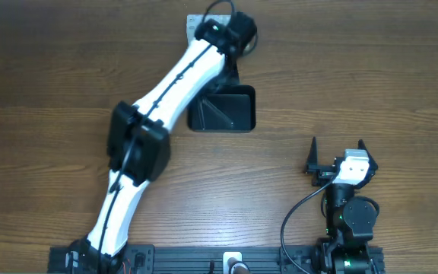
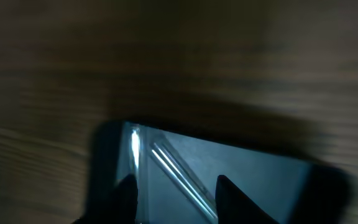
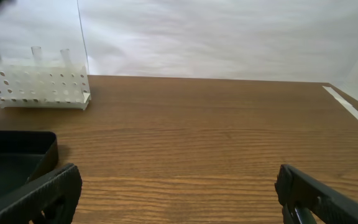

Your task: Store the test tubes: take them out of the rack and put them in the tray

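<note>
My left arm reaches across to the far side, and its gripper [image 1: 230, 76] hangs above the black tray [image 1: 245, 122]. In the left wrist view the gripper [image 2: 176, 190] is open, its dark fingers [image 2: 232, 196] apart over the tray [image 2: 260, 180]. A clear test tube [image 2: 179, 177] lies slanted on the tray floor, and a bright streak [image 2: 134, 149] runs along one wall. The white rack [image 3: 39, 87] stands behind the tray [image 3: 11, 158] with two tubes [image 3: 65, 56] upright in it. My right gripper [image 1: 337, 156] rests open near its base, holding nothing.
The left arm covers most of the rack [image 1: 196, 27] in the top view. Bare wooden tabletop [image 3: 216, 137] stretches between the tray and my right gripper [image 3: 179, 193]. A pale strip [image 3: 350, 109] marks the table's far right edge.
</note>
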Controlling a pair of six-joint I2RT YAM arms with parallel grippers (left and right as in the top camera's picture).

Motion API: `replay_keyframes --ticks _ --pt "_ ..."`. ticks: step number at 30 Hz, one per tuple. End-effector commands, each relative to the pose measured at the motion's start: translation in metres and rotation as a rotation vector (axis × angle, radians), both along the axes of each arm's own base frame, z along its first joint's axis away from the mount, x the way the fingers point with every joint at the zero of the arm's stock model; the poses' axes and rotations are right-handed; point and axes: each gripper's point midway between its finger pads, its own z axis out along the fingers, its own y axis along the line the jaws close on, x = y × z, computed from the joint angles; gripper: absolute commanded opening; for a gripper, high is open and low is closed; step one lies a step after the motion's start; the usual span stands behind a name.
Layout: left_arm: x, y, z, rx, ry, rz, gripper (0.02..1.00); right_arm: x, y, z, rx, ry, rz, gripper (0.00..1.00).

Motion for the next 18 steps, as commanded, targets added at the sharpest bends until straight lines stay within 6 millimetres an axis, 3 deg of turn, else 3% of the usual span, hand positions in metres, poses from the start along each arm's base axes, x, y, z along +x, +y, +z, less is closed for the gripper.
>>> replay_keyframes --ticks 1,3,5,10,13,16,18 --pt "0.023 0.046 0.134 -0.067 -0.330 0.084 0.435 0.000 -0.001 -0.001 0.002 -0.001 -0.004 0.993" --pt "0.032 0.060 0.178 -0.092 -0.455 0.051 0.465 0.000 -0.001 -0.001 0.002 -0.001 -0.004 0.993" --pt "0.041 0.074 0.219 -0.089 -0.577 -0.006 0.570 0.000 -0.001 -0.001 0.002 -0.001 -0.004 0.993" --pt "0.050 0.104 0.287 -0.028 -0.806 -0.116 0.632 0.000 -0.001 -0.001 0.002 -0.001 -0.004 0.991" --pt "0.047 0.119 0.304 0.023 -0.919 -0.161 0.728 0.000 -0.001 -0.001 0.002 -0.001 -0.004 0.991" --pt "0.040 0.135 0.303 0.019 -1.005 -0.149 0.987 0.000 -0.001 -0.001 0.002 -0.001 -0.004 0.993" --pt "0.031 0.148 0.294 -0.016 -1.051 -0.149 1.000 0.000 -0.001 -0.001 0.002 -0.001 -0.004 0.991"
